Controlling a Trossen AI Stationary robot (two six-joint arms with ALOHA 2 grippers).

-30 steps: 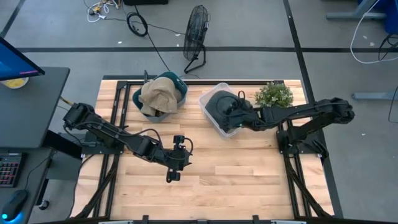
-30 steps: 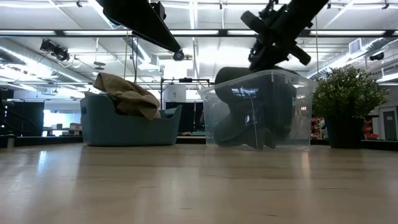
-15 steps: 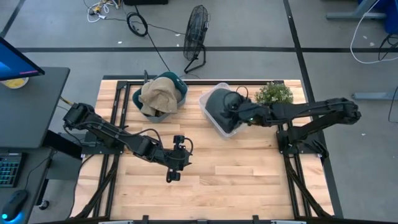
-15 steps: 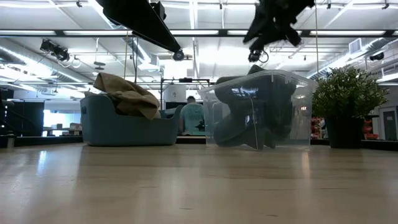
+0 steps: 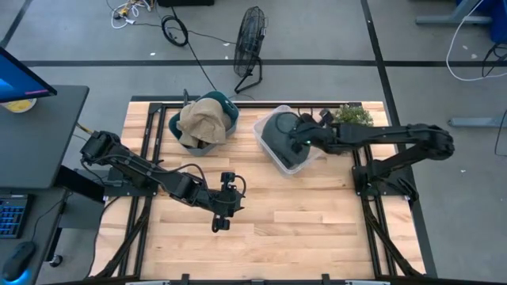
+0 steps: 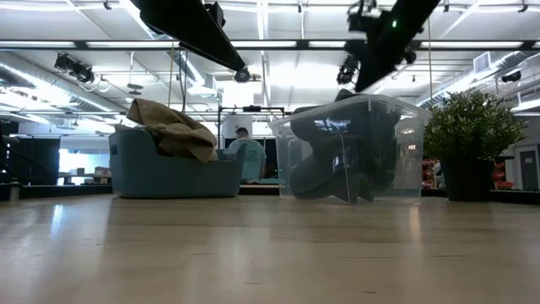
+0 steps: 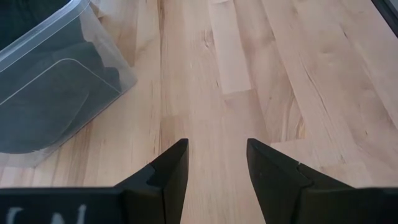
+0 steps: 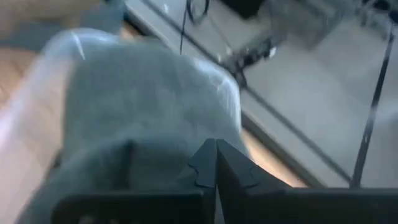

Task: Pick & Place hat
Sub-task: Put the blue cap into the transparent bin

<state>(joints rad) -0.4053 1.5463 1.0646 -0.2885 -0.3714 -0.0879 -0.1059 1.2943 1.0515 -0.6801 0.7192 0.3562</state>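
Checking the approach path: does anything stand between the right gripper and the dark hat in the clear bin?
Nothing visible does. The right gripper, shut, hangs above the open-topped clear bin, with the dark hat directly below it.

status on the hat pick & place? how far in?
Not done yet: a dark hat still lies in the clear bin. In hand: nothing visibly gripped; the right end effector is shut, empty, over that bin. Left: the tan hat drapes over the teal basket, untouched. The left end effector waits open over bare table.
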